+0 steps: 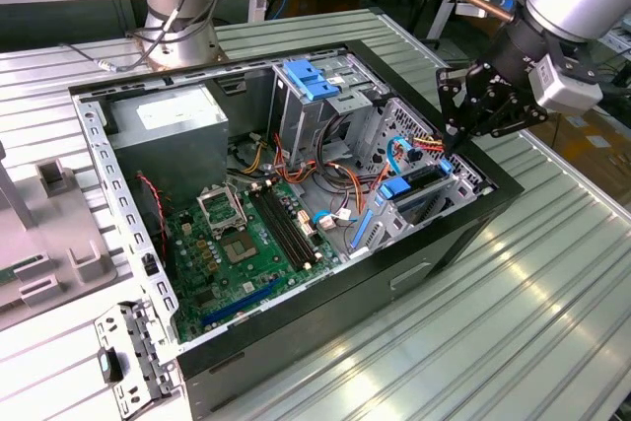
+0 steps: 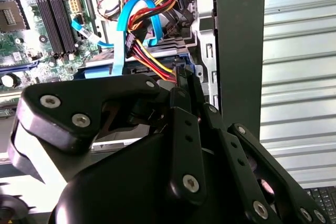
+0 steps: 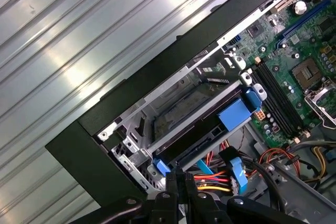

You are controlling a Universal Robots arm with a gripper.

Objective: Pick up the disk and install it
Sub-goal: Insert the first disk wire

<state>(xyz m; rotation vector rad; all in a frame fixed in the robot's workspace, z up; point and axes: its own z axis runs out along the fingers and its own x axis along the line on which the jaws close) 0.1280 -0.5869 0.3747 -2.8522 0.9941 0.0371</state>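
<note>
The disk [image 3: 195,141] is a flat black drive with bright blue rails. It lies in the metal drive cage [image 3: 137,124] at the case's corner, its blue tab [image 3: 234,113] towards the motherboard. In the exterior view the disk [image 1: 419,187] shows in that cage at the exterior view's right. My gripper [image 1: 455,142] hangs just above the disk's outer end. Its black fingers [image 3: 176,178] are nearly closed, with a small gap between them, their tips beside the blue rail's corner. In the second wrist view my gripper [image 2: 183,75] points down next to the red, yellow and blue cables.
The open black computer case [image 1: 463,234] lies on a ribbed metal table [image 1: 552,303]. Inside are a motherboard [image 1: 237,244], a grey power supply [image 1: 168,130], a blue ribbed clip [image 1: 311,79] and loose cables [image 1: 404,150] near the cage. A grey fixture [image 1: 49,234] stands at the exterior view's left.
</note>
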